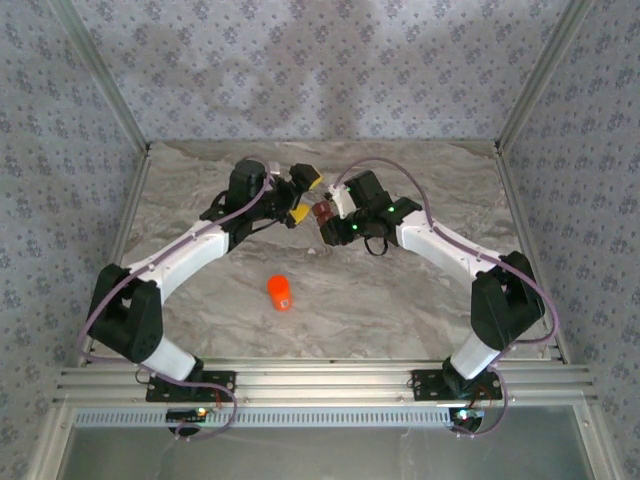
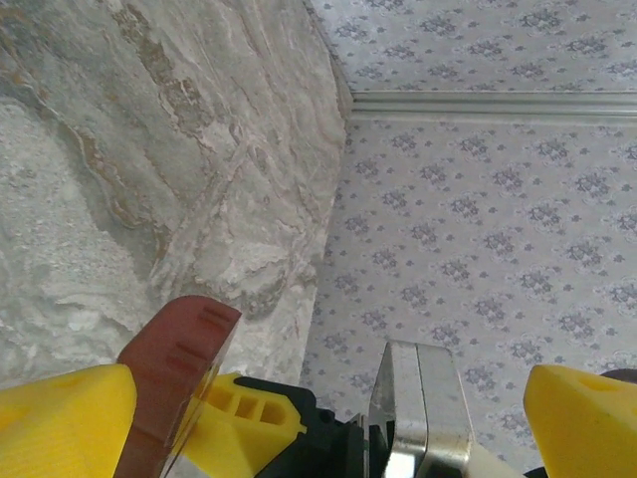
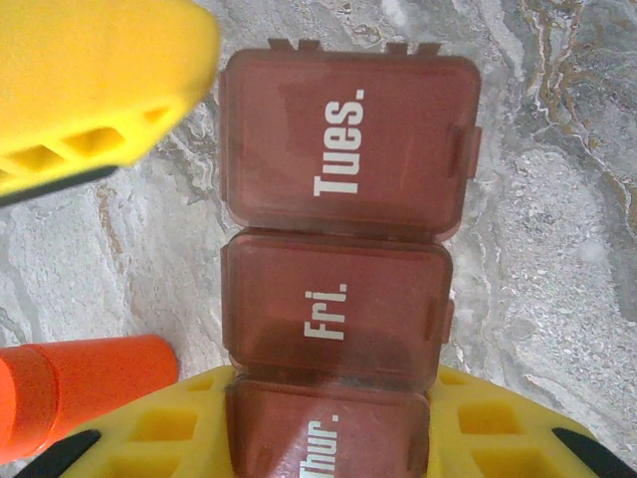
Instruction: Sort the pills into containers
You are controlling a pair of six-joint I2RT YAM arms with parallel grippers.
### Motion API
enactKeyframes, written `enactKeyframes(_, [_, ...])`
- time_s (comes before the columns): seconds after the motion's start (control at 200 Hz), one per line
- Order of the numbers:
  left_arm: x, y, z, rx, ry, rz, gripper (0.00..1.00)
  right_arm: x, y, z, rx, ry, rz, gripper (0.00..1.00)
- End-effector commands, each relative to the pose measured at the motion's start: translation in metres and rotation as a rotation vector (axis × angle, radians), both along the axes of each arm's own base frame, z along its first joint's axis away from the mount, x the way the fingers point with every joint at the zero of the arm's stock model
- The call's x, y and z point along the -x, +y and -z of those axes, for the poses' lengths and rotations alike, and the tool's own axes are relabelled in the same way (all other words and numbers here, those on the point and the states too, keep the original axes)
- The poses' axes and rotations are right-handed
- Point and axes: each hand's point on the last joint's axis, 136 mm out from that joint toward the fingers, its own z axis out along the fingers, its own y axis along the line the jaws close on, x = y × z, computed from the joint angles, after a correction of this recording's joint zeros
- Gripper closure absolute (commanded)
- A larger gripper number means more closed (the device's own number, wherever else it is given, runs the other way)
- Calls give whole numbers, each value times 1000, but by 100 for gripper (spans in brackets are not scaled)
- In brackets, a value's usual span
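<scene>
Grey marbled tabletop (image 1: 400, 290), floral-papered walls (image 1: 300, 60). My right gripper (image 3: 328, 428) clamps the reddish-brown plastic pill-container strip (image 3: 338, 309); up close I read Tues., Fri., Thur., unreadable overhead. My left gripper (image 2: 318, 418) gapes.

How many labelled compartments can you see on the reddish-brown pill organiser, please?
3. Tues. compartment is farthest out, Fri. compartment is in the middle, Thur. compartment sits between the right fingers; more may be hidden below the frame.

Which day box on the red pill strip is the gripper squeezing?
The dark reddish-brown plastic compartment marked Thur., at the strip's end. It sits between the right gripper's yellow fingers, while Fri. and Tues. stick out free beyond them.
</scene>
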Motion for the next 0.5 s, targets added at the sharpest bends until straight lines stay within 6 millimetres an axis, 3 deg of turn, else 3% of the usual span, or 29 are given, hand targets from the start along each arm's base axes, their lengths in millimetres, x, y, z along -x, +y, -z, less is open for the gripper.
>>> enactKeyframes(0.0, [-3,-14,-16,69,-19,23,1,-1,4,-8,-33,-7,0,74])
enactKeyframes(0.335, [-3,-25,-12,85,-1,39,0,2,8,-2,-32,7,-8,75])
enactKeyframes(0.495, [0,-30,-21,101,-7,47,1,-1,6,4,-5,7,9,77])
